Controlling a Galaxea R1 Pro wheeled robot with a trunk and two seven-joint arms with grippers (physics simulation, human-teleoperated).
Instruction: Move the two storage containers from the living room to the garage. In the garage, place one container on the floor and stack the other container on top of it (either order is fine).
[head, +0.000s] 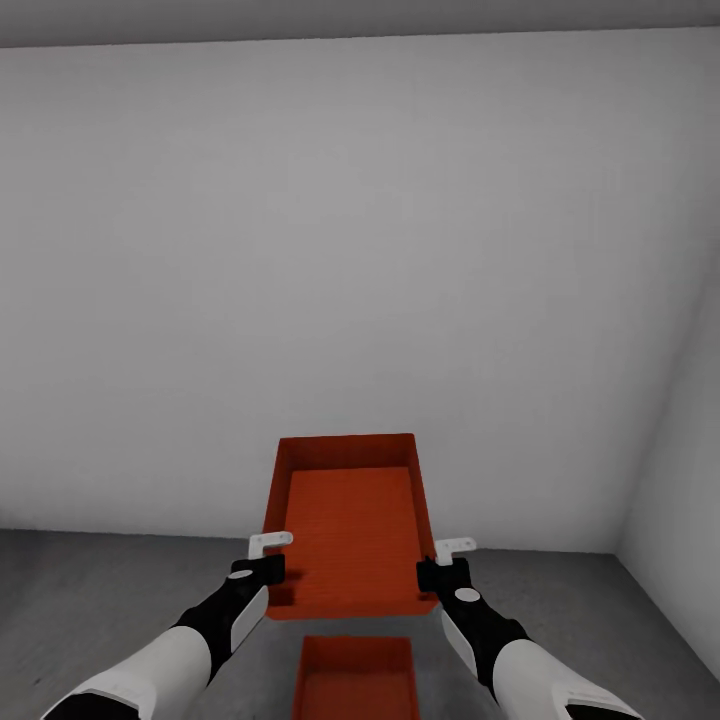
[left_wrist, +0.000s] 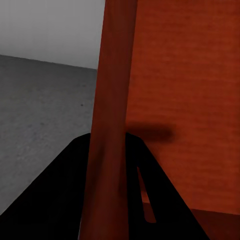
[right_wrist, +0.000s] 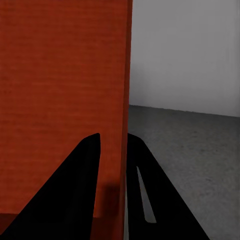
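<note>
Arms in white and black sleeves reached forward from the bottom of the head view, one on each side of a raised orange-red bin (head: 350, 535). Below them, on the dark grey concrete floor (head: 90, 600), a second bin (head: 355, 680) of the same colour sat open side up, cut off by the lower edge of the picture. The left gripper (head: 262, 570) met the near left corner of the raised bin, and the left wrist view showed its dark fingers (left_wrist: 60, 200) set on both sides of the bin's wall (left_wrist: 112, 100), pinching it. The right gripper (head: 445, 572) met the near right corner, and the right wrist view showed its dark fingers (right_wrist: 80, 185) clamped the same way over the opposite wall (right_wrist: 122, 100). Held between both claws, the raised bin hung in the air directly over the bin on the floor, tilted so that its open side and ridged bottom faced the head camera. Beyond it stood a plain white wall (head: 350, 250), meeting a second white wall (head: 685, 450) at a corner on the right.
</note>
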